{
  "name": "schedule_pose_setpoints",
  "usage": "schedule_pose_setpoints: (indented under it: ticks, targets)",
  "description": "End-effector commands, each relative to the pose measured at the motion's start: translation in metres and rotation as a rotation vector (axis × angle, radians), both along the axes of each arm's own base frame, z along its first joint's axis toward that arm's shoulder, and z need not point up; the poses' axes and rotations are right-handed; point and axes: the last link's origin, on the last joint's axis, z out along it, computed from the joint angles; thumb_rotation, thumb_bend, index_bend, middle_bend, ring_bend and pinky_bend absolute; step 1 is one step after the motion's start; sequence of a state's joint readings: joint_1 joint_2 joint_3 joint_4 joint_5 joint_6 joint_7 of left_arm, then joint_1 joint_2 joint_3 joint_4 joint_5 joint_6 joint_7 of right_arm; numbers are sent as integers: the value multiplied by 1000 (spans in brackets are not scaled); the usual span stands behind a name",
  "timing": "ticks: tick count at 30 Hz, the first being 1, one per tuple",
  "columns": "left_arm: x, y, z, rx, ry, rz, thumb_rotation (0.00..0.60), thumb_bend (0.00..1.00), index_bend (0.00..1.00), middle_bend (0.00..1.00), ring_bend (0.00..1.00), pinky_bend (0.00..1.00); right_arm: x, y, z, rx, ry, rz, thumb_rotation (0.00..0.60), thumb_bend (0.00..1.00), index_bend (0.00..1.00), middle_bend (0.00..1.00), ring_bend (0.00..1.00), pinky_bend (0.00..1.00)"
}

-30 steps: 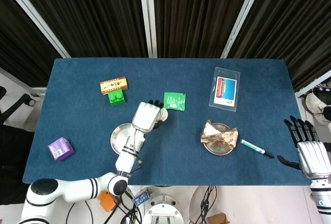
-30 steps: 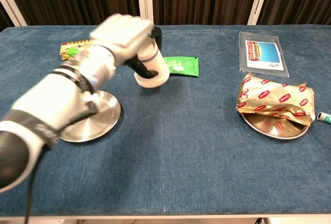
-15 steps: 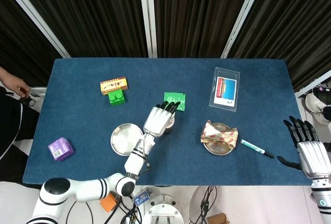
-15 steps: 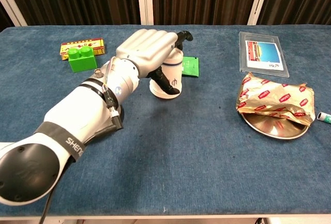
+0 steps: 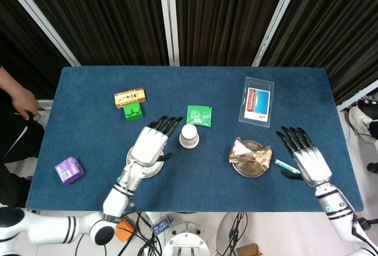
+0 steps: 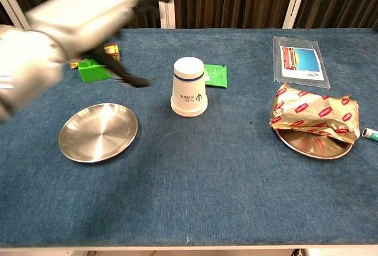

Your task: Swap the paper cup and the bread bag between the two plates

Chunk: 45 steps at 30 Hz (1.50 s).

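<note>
Head view: the left hand (image 5: 149,144) is empty with fingers spread above the left plate (image 5: 137,164), and the right hand (image 5: 305,158), also spread and empty, apparently hovers near the tabletop's right edge. The paper cup (image 6: 189,87) stands inverted on the cloth mid-table between the plates; the bread bag (image 6: 314,113) lies on the right plate (image 6: 304,146).

**Layout on the blue tabletop**

The white paper cup (image 6: 189,87) stands upside down on the blue cloth-covered table (image 6: 207,185), between the two plates and on neither. The empty round metal plate (image 6: 98,132) lies to its left and nearer. The second metal plate (image 6: 307,142) lies well to the right, with the crinkled red-and-gold bread bag (image 6: 314,114) on it. Just behind the cup lies a flat green packet (image 6: 214,75). Far right lies a clear sleeve with a card (image 6: 299,60).
</note>
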<state>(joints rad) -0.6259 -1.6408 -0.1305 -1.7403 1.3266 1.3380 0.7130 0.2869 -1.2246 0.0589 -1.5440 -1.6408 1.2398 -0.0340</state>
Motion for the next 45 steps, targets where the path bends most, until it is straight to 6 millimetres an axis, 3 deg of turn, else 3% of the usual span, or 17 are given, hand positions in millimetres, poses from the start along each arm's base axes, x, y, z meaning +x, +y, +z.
schedule_pose_setpoints:
  ticks: [1, 4, 8, 15, 19, 27, 33, 40, 45]
  targets:
    - [-55, -33, 46, 48, 37, 79, 600, 0, 84, 174, 176, 425, 38, -30, -53, 123, 60, 54, 600, 220, 0, 1, 0, 5]
    - [-77, -41, 58, 54, 30, 117, 600, 1, 84, 174, 176, 425, 48, -37, -80, 170, 101, 55, 600, 240, 41, 34, 19, 64]
    - [-93, -48, 69, 50, 11, 150, 600, 5, 84, 173, 176, 425, 50, -39, -100, 188, 161, 41, 600, 347, 296, 213, 267, 328]
    - [-101, -54, 85, 88, -9, 151, 600, 13, 84, 174, 176, 425, 47, -41, -105, 142, 190, 19, 600, 403, 675, 554, 636, 664]
    - [-104, -56, 89, 97, -17, 159, 600, 17, 84, 174, 178, 425, 49, -43, -101, 109, 155, 20, 600, 452, 789, 648, 729, 756]
    - [-106, -57, 93, 103, -28, 163, 600, 19, 84, 173, 179, 425, 82, -30, -89, 70, 69, 160, 600, 474, 825, 674, 754, 779]
    - [-107, -57, 101, 124, -48, 166, 600, 20, 84, 173, 180, 425, 126, -22, -93, 77, 50, 271, 600, 474, 825, 674, 755, 779]
    - [-116, -60, 112, 155, -59, 182, 600, 22, 84, 174, 180, 425, 170, -26, -146, 172, 58, 325, 600, 473, 790, 674, 746, 776]
    - [-121, -62, 117, 170, -63, 195, 600, 27, 84, 174, 180, 425, 184, -29, -189, 252, 36, 333, 600, 473, 657, 644, 643, 747]
